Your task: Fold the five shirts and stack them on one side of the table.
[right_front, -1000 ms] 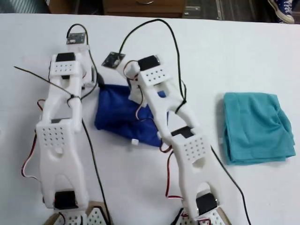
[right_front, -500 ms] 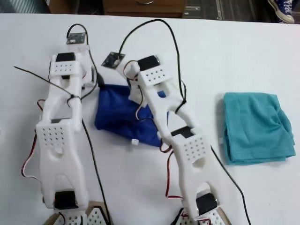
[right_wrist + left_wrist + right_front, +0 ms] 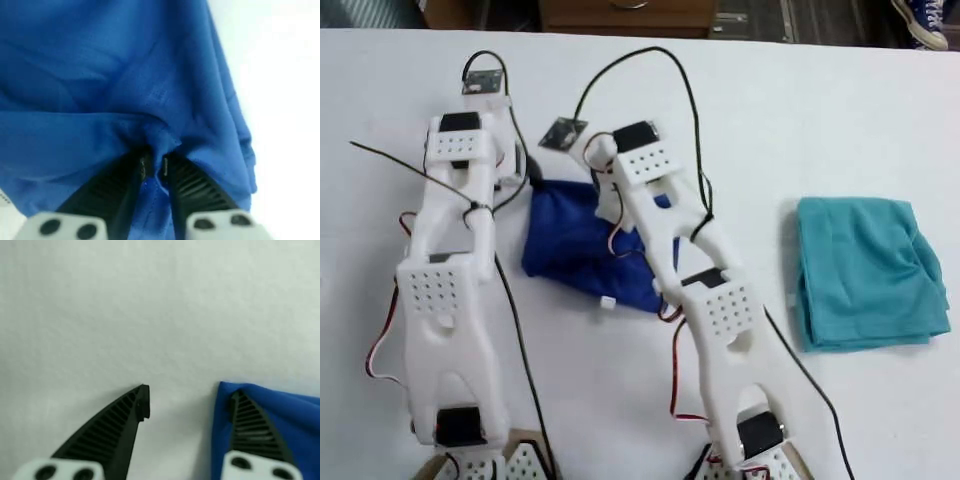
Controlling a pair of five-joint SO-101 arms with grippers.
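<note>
Presently, at the left of the high view, the white left arm (image 3: 450, 290) reaches up the white table (image 3: 820, 120). Its left gripper (image 3: 190, 392) has the jaws spread wide, one finger over bare table and the other over the corner of the crumpled royal-blue cloth shirt (image 3: 575, 250), which lies at centre-left of the frame between the two arms. The white right arm (image 3: 700, 290) crosses above that shirt, and the right gripper (image 3: 155, 161) has its jaws pressed together on a bunched fold of the blue cloth. The step in hand appears to be gathering the blue shirt for a fold. To do it well, the left jaws should close squarely on the corner beneath them. Both grips should then lift level, so the edge comes up taut, and carry it across in one even pass, since the bunch in the right grip could drag the cloth askew. At the right of the frame lies the folded teal cloth shirt (image 3: 865, 270), well apart from the blue one. Count: two arms, two grippers, one blue shirt and one teal pile; whether that pile is one shirt or several cannot be told.
</note>
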